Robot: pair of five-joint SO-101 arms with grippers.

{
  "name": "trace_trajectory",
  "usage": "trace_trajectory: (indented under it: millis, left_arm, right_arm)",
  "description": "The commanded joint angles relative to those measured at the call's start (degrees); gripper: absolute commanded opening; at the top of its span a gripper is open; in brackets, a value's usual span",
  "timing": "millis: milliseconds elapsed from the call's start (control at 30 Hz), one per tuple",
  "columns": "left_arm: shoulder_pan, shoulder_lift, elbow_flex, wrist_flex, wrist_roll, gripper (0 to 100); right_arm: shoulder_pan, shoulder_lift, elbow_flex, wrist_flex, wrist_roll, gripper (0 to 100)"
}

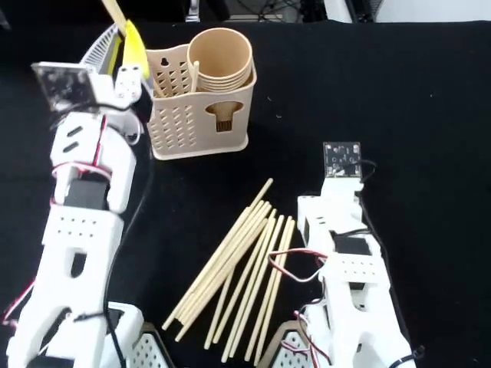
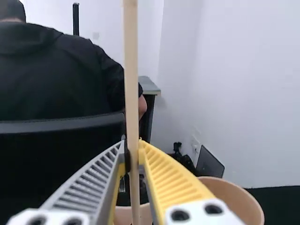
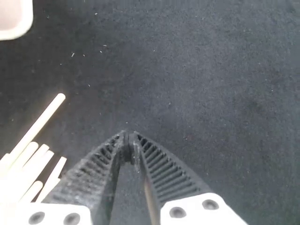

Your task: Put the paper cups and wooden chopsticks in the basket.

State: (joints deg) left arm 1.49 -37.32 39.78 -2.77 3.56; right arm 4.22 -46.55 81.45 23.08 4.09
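On the black cloth-covered table (image 1: 406, 92) a beige perforated plastic basket (image 1: 178, 123) stands upright near the far edge, just beside the left arm. A stack of brown paper cups (image 1: 222, 55) sits inside the basket, in the compartment on the side away from the left arm. The cups stand upright with their open mouths up. The left pincer (image 1: 123, 34), with one grey and one yellow finger, hangs above the far corner of the basket on the left arm's side. It is clenched on a single light wooden chopstick (image 1: 113, 11), which sticks out beyond the fingertips. In the left wrist view this left pincer (image 2: 132, 154) grasps the single light wooden chopstick (image 2: 131, 70) between the two ribbed fingers, and the rim of the stack of brown paper cups (image 2: 233, 199) is below the yellow finger. A loose pile of wooden chopsticks (image 1: 238, 276) lies flat on the table between the two arms, fanned out a little, well apart from the basket. The right arm is over the table beside this pile. In its wrist view the black right pincer (image 3: 127, 140) is closed with nothing between the fingers, low above the bare table (image 3: 211, 70). The ends of the loose pile of wooden chopsticks (image 3: 33, 140) lie near it on one side, and a corner of the basket (image 3: 14, 18) shows farther off.
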Motion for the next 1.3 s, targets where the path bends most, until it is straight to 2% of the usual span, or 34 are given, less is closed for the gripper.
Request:
trace_trajectory:
  millis: [0,433,633,967,1100,1267]
  left_arm:
    - [-0.84,3.52,-3.30,-1.23,0.44,3]
    - [-0.84,11.52,-0.40,-1.23,0.44,4]
    - [-0.84,11.52,3.30,-1.23,0.44,23]
    - [-0.84,7.21,4.26,-0.97,0.70,16]
    - [-0.75,-3.96,5.85,5.27,0.62,16]
    - [-0.31,-21.01,6.02,23.21,0.53,16]
  right_arm:
    - [0.26,-0.66,-0.31,-1.14,0.70,2.1]
    - [0.26,-0.66,-0.22,-1.14,0.70,2.1]
    - [0.26,-0.66,-0.22,-1.14,0.70,2.1]
    - [0.26,-0.66,-0.22,-1.14,0.70,2.1]
    - [0.26,-0.66,-0.22,-1.14,0.70,2.1]
    - [0.26,-0.66,-0.22,-1.14,0.70,2.1]
